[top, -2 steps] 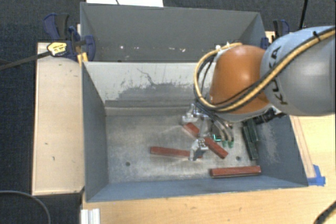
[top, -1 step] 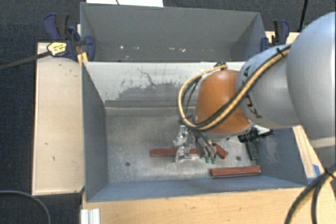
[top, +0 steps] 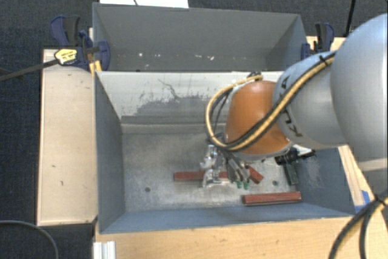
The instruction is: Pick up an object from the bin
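Note:
My gripper (top: 211, 170) is low over the bin floor, right of the middle, below the orange wrist cover. It sits at the right end of a long reddish-brown stick (top: 189, 176) that lies flat and runs off to the left. A short red piece (top: 256, 176) lies just right of the gripper. Whether anything is held is hidden by the gripper body.
A second reddish-brown stick (top: 271, 198) lies along the front wall at the right. A black object (top: 291, 170) rests near the right wall, partly under the arm. The arm and its cables cover the bin's right half.

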You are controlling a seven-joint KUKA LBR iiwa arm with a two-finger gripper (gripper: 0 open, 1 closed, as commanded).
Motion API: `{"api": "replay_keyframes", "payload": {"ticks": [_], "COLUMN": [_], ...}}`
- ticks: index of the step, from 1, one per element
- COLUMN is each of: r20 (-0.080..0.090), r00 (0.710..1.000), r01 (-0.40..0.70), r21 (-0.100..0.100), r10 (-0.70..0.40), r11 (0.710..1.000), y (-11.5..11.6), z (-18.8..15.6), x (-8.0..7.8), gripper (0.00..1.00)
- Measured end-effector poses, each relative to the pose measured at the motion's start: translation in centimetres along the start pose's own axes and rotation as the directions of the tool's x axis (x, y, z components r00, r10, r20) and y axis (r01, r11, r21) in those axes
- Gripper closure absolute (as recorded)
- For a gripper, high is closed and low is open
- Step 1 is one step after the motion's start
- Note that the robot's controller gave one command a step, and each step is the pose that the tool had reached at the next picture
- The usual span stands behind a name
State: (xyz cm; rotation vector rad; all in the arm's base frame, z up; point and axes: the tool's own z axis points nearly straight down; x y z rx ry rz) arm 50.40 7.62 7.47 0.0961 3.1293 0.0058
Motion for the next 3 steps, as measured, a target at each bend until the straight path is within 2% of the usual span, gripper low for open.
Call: {"api": "replay_keyframes", "payload": {"ticks": [1,2,3], "r20": [-0.007,-0.005,-0.001], "r00": [1.0,1.0,0.999], "r01": [0.0,-0.002,-0.045], "r21": [0.002,0.002,0.001], "r10": [0.0,0.002,0.045], "r11": [1.0,1.0,0.999], "y": [0.0,0.4,1.5], "z": [-0.5,-4.7,-23.0], "x": [0.2,0.4,0.4], "gripper": [1.0,1.0,1.0]}}
